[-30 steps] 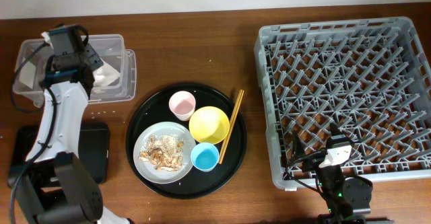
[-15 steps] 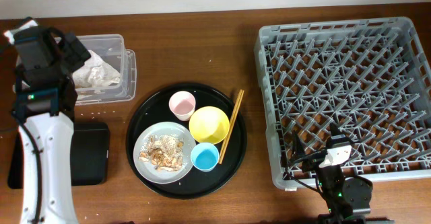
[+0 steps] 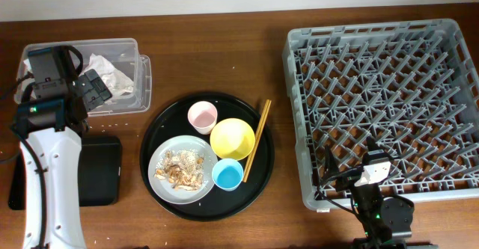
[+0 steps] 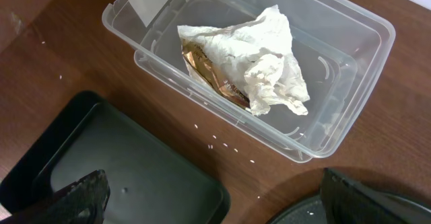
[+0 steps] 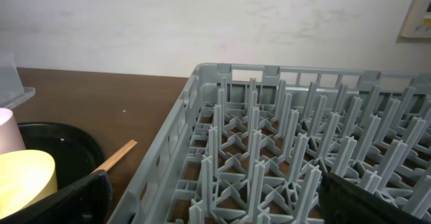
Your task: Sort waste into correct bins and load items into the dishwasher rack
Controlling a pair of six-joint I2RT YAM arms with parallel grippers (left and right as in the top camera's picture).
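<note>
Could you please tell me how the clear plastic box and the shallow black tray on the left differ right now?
The clear box is see-through with tall walls; the black tray is opaque and shallow. The clear box holds the white napkin and the brown wrapper; the black tray holds no waste. Both are rectangular and sit side by side.

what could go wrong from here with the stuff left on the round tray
1. The food scraps lie loose on the plate; tipping it on the way to the shallow black tray could scatter them.
2. The plate sits tight against the yellow bowl and light-blue cup, so gripping its rim may knock them.
</note>
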